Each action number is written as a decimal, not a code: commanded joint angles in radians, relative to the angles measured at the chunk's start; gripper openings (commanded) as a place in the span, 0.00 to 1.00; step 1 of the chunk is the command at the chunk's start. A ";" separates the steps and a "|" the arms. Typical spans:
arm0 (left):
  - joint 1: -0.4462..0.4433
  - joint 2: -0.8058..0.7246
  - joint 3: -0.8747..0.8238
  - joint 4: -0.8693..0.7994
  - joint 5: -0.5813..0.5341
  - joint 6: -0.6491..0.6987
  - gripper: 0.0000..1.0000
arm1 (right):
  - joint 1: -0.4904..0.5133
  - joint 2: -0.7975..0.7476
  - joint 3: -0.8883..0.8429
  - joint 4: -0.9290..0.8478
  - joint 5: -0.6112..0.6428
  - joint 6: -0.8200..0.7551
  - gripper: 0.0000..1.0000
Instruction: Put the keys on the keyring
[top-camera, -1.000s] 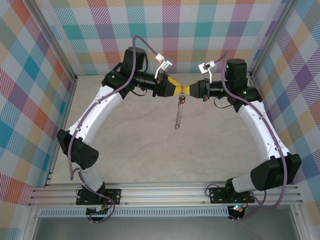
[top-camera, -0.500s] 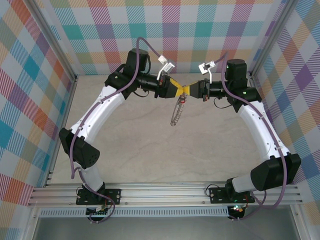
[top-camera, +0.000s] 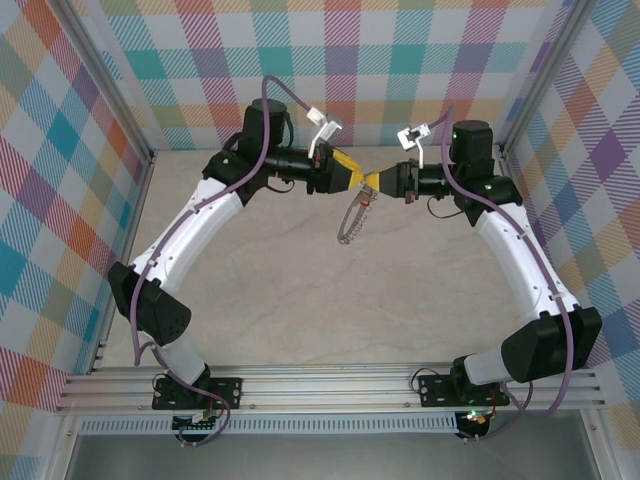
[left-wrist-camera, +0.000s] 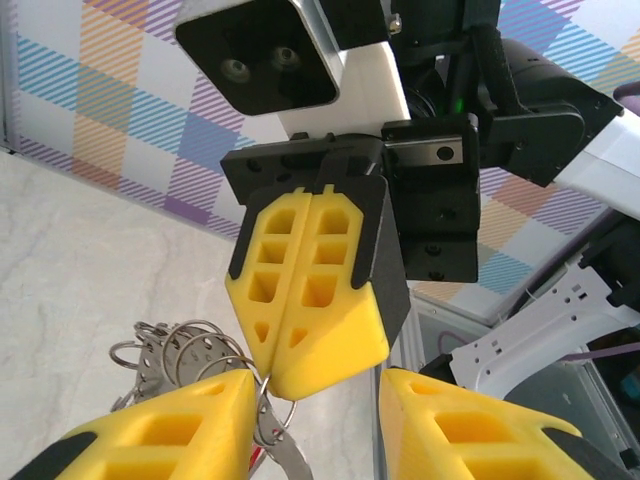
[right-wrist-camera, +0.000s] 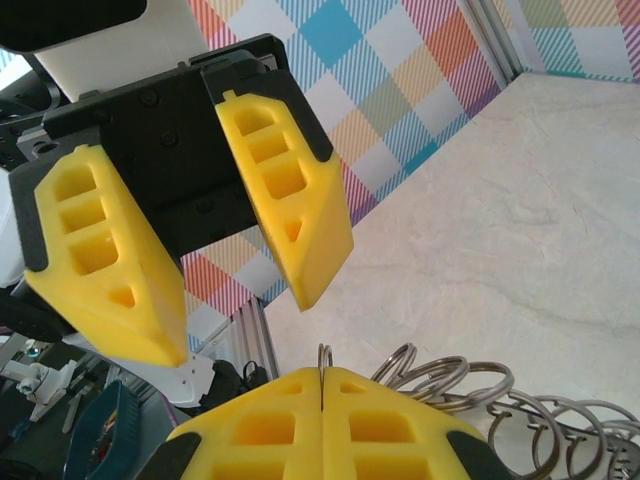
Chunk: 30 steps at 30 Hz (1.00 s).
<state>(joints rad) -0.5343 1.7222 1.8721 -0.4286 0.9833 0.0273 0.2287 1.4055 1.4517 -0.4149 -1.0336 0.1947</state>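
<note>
Because the right fingers (left-wrist-camera: 320, 300) clamp shut on a loop of the keyring (top-camera: 349, 226), it dangles clear of the worktop (top-camera: 300, 310) at upper centre, keys (top-camera: 365, 199) just under the pinch, so the part-open, empty left fingers (right-wrist-camera: 100, 260) get access.

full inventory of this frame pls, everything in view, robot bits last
keyring: one, grey-silver metal hoop with many small loops, hanging above the table from the right gripper's tips
key: one, tiny, with a red tag, at the keyring's top just under the fingertips; cannot tell if it is threaded on
table: one, beige marbled top
walls: multicoloured plaid, on the left, far and right sides
rail: silver metal, along the near edge under the arm bases
left gripper: one, yellow fingers, open, tip to tip with the right one
right gripper: one, yellow fingers, shut on the keyring
</note>
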 joint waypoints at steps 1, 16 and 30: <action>0.008 -0.013 -0.006 0.036 -0.001 -0.021 0.38 | 0.003 -0.037 -0.004 0.045 -0.043 -0.001 0.00; -0.019 0.042 0.028 -0.041 0.093 0.021 0.35 | 0.003 -0.047 -0.001 0.068 -0.050 0.015 0.00; -0.036 0.043 0.027 -0.008 0.106 0.010 0.23 | 0.003 -0.045 -0.008 0.073 -0.051 0.019 0.00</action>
<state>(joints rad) -0.5583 1.7626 1.8706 -0.4648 1.0573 0.0406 0.2287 1.3907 1.4509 -0.3843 -1.0496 0.2092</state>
